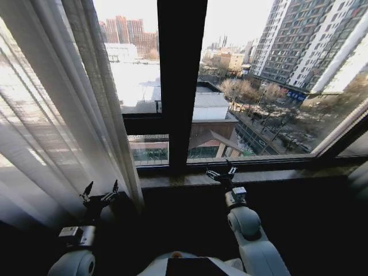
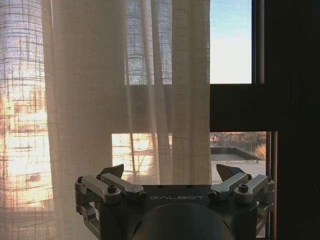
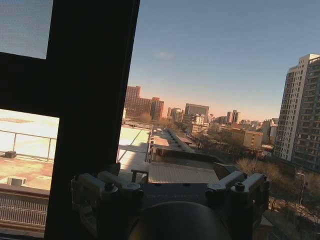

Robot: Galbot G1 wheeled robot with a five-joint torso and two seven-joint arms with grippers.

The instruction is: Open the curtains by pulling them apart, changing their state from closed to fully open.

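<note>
One curtain panel (image 1: 57,103) hangs gathered at the window's left side, leaving the dark frame bar (image 1: 181,80) and the glass to its right bare; left gripper (image 1: 100,190) sits low beside the curtain, jaws apart, empty; right gripper (image 1: 222,172) rests near the sill (image 1: 287,172), jaws likewise apart

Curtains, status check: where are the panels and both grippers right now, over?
Left gripper open, empty, low beside the sheer off-white pleated curtain, gathered at the left. Right gripper open, empty, at the window sill. Dark window frame bar and glass uncovered. Nothing in the way.
</note>
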